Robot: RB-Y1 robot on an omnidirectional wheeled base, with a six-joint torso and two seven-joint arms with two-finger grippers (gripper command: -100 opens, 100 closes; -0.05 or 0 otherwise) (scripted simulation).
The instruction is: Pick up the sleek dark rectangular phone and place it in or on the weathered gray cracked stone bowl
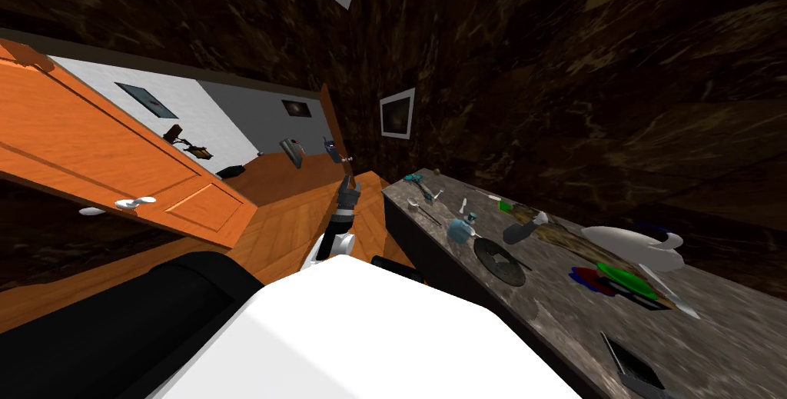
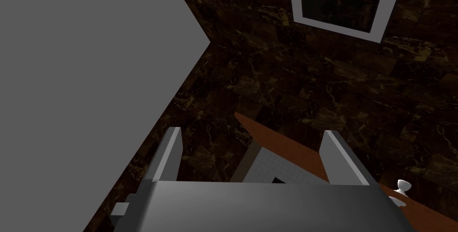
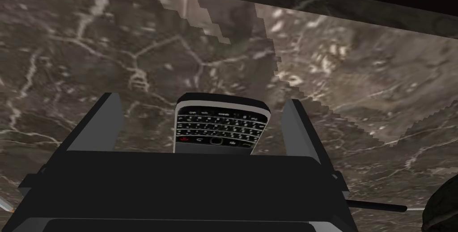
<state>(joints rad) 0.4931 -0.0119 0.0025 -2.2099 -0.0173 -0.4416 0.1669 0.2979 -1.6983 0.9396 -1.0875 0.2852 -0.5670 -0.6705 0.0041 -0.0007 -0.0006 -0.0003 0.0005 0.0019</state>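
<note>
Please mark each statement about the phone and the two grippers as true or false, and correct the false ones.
1. The right gripper has its fingers open, one on each side of the phone. True.
2. The phone shows a keypad. True.
3. The phone lies inside a bowl. False: it lies on the marbled counter.
4. The left gripper holds a cup. False: its fingers are open with nothing between them.

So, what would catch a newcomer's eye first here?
First, the black rectangular keypad phone lying on the dark veined stone counter, between the open fingers of the right gripper, touching neither. In the head view, the bright orange panelled door on the left stands out.
</note>
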